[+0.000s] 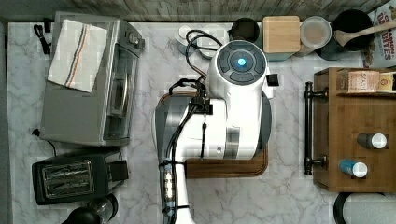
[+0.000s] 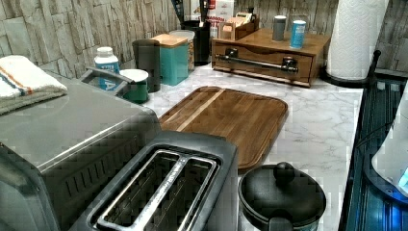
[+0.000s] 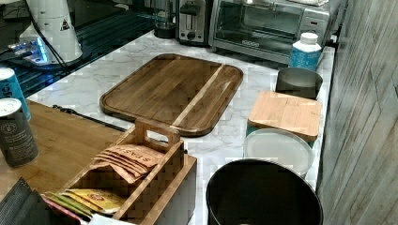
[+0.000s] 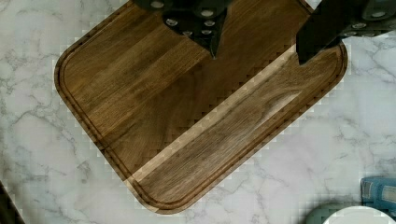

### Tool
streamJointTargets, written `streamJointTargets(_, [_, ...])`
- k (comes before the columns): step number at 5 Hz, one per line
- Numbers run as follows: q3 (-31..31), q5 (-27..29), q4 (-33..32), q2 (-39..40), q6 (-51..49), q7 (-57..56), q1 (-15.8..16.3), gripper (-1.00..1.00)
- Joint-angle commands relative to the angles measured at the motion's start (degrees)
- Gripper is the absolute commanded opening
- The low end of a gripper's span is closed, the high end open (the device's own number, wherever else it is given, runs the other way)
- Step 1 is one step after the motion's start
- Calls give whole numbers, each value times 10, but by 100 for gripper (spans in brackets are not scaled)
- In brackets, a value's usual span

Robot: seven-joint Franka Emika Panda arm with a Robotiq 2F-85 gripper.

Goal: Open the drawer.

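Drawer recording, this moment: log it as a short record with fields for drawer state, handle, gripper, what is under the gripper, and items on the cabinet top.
drawer state: drawer looks shut, front flush with the cabinet
handle: dark bar handle across the front, untouched
gripper: gripper open, holding nothing, away from the drawer
under gripper: cutting board on the marble counter
cabinet top: two canisters, wooden tea caddy

White-veined marble countertop (image 1: 149, 70) bearing a wooden cutting board (image 2: 226, 118) at centre, a toaster oven (image 1: 88, 84) and black toaster (image 1: 70, 179) at the top view's left, and the drawer (image 1: 348, 128) cabinet at the top view's right
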Motion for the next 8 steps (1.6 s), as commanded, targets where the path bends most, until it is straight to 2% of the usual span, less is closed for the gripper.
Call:
streamJointTargets(1, [1,5,-1,0,0,-1,-1,100])
streamJointTargets(2, [2,5,-1,0,0,-1,-2,100])
streamJointTargets(4, [-24,-17,-67,-18,62,-244,-40,100])
streamJointTargets(6, [-66,-6,-119,-25,160,-428,-85,100])
streamJointTargets(8, [-85,-41,-150,-23,241,-480,-112,100])
